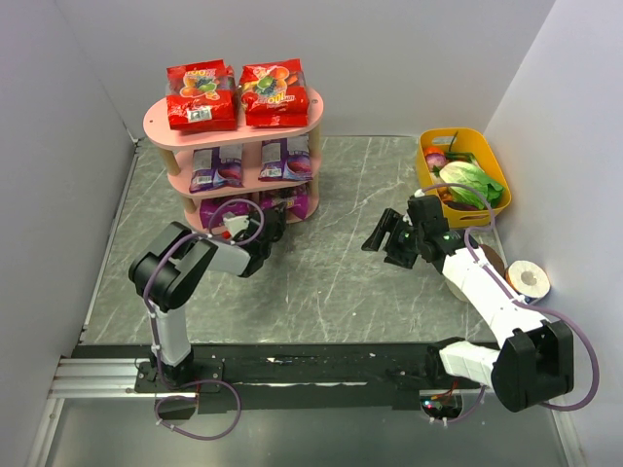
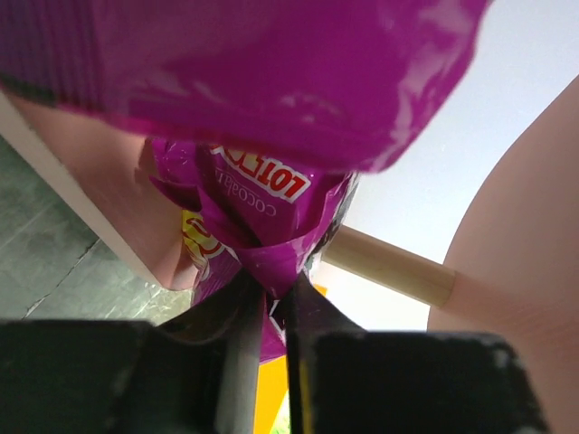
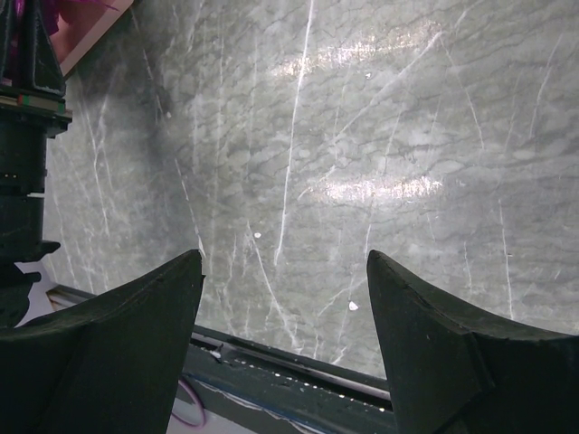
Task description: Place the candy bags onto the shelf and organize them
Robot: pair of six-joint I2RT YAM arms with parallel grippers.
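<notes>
The pink shelf stands at the back left. Two red candy bags lie on its top tier, two blue-violet bags on the middle tier, and two magenta bags on the bottom tier. My left gripper reaches into the bottom tier at its right side. In the left wrist view the left gripper is shut on the lower edge of a magenta bag, with a wooden post behind. My right gripper is open and empty above the table.
A yellow tub of vegetables stands at the back right. A roll of tape and a brown disc lie by the right arm. Walls close in on the left, back and right. The left arm shows in the right wrist view.
</notes>
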